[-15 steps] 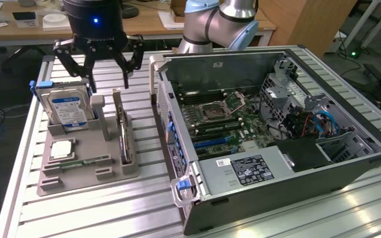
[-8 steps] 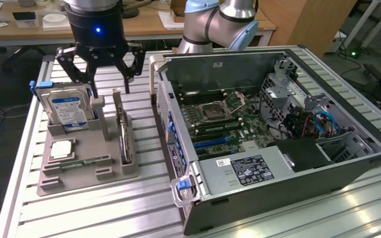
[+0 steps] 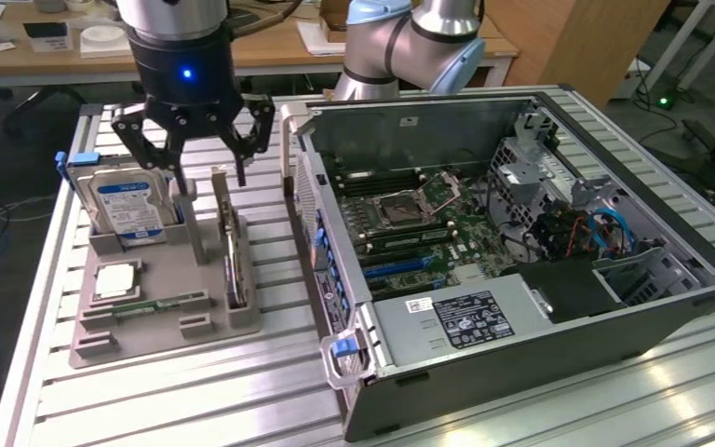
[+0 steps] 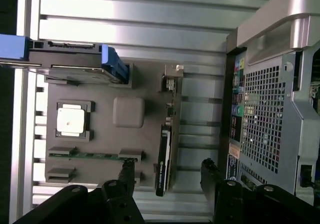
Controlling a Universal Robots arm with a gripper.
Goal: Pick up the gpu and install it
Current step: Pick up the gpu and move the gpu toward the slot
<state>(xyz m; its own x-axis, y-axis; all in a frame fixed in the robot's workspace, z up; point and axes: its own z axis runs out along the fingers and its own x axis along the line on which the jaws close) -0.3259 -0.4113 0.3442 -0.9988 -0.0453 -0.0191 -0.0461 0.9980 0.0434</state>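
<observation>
The gpu (image 3: 230, 250) stands on its long edge in a slot of the grey holder tray (image 3: 190, 265), a thin dark card with its metal bracket at the far end. In the wrist view the gpu (image 4: 166, 139) shows edge-on. My gripper (image 3: 209, 169) hangs open above the card, its black fingers spread and nothing between them. Seen from the wrist, the gripper (image 4: 167, 169) straddles the card's line, with one fingertip on each side and a gap to the card.
A hard drive (image 3: 128, 205) with a blue-white label stands upright in the tray beside the gpu. A processor chip (image 3: 115, 279) and a green memory stick (image 3: 159, 304) lie nearby. The open computer case (image 3: 557, 307) with its motherboard (image 3: 413, 228) sits at the exterior view's right.
</observation>
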